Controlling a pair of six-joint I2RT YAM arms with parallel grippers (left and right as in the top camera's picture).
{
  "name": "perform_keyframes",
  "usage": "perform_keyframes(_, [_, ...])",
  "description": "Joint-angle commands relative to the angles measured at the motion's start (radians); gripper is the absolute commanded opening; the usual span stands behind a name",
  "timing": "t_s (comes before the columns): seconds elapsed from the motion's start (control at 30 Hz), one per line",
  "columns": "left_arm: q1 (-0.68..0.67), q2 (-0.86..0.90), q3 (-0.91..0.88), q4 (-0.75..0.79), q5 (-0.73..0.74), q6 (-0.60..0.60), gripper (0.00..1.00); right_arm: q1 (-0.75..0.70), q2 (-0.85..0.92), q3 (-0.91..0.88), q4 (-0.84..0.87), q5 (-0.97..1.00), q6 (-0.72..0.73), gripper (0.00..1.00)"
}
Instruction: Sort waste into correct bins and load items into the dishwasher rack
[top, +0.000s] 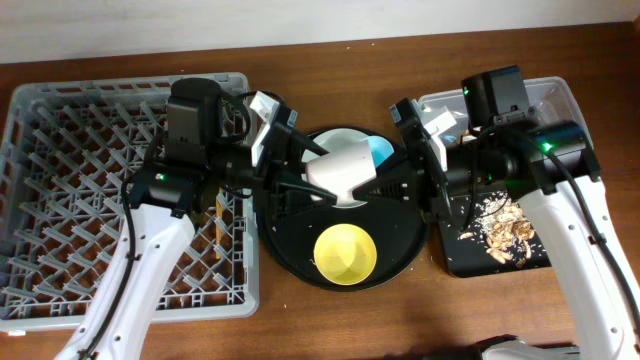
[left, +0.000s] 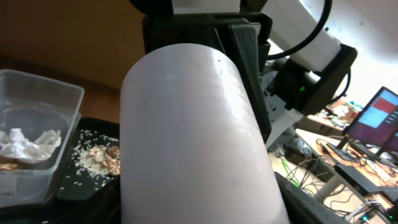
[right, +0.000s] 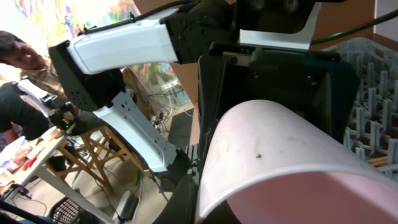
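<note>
The small pink plastic cup (top: 340, 168) hangs on its side above the big round black tray (top: 288, 238). From the tray's left, the left gripper (top: 303, 176) is closing around one end. From the tray's right, the right gripper (top: 390, 188) meets the other end; whether it's pinching, I cannot tell.

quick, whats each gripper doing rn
left gripper: closing on the pink cup
right gripper: at the same cup, but whether it grips cannot be told
</note>
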Motion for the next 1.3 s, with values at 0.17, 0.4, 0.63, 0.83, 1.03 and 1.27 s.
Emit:
perform_keyframes(0.17, [-0.002, -0.012, 0.009, 0.010, 0.002, 0.016, 0.37, 0.003, 0.003, -0.009, 0.019, -0.049, 0.008, 0.34])
perform_keyframes(0.4, [0.231, -0.012, 0.009, -0.113, -0.378, -0.169, 0.23, -0.325, 0.003, 0.053, 0.066, 0.250, 0.392, 0.49])
perform_keyframes(0.63, [0.346, 0.000, 0.064, -0.493, -1.281, -0.292, 0.15, -0.345, 0.003, -0.024, -0.006, 0.714, 0.394, 0.99])
perform_keyframes(0.83, [0.345, 0.253, 0.553, -0.874, -1.504, -0.291, 0.12, -0.345, 0.003, -0.035, -0.006, 0.714, 0.394, 0.99])
perform_keyframes(1.03, [0.343, 0.478, 0.575, -0.773, -1.491, -0.287, 0.11, -0.345, 0.003, -0.035, -0.006, 0.714, 0.394, 0.99])
perform_keyframes(1.27, [0.335, 0.551, 0.565, -0.745, -1.436, -0.288, 0.11, -0.345, 0.003, -0.035, -0.006, 0.714, 0.394, 0.99])
